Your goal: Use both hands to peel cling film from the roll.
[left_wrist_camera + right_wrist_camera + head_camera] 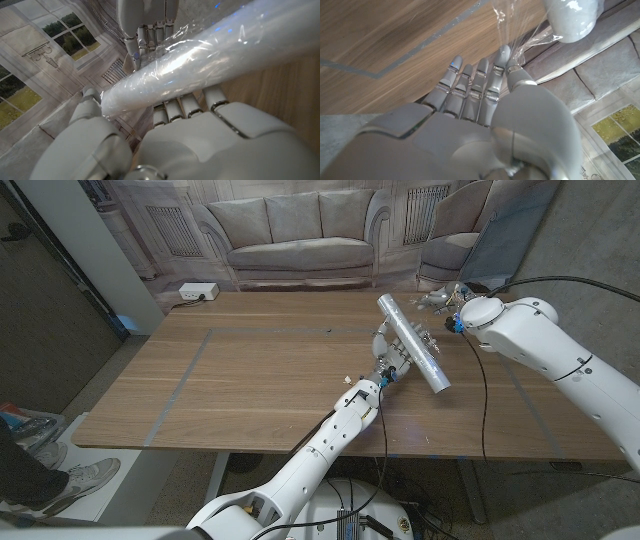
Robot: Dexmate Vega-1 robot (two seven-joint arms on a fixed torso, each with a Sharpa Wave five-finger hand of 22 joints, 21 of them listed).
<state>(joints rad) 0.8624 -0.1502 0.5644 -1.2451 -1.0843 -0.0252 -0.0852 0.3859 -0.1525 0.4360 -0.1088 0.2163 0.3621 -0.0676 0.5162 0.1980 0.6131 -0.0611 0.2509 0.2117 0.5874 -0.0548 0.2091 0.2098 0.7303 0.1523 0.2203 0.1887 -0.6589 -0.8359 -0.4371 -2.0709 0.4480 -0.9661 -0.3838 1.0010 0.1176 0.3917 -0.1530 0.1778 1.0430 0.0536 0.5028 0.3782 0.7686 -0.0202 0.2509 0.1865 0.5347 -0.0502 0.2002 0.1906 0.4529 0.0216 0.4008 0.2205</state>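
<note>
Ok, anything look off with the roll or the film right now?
Nothing damaged or spilled. The roll is off the table, tilted, gripped by the left hand. The right hand pinches a strand of film that looks bunched and stringy rather than a flat sheet, so it may be peeling unevenly.

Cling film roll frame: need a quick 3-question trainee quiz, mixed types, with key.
1. True or false: the cling film roll lies flat on the table.
2. Which robot hand grips the roll?
A. left robot hand
B. right robot hand
C. neither
3. Fill in: in the right wrist view, the right robot hand pinches a strip of loose ____ pulled from the roll's end.

Key:
1. False; it is held tilted above the table.
2. A
3. film
</note>
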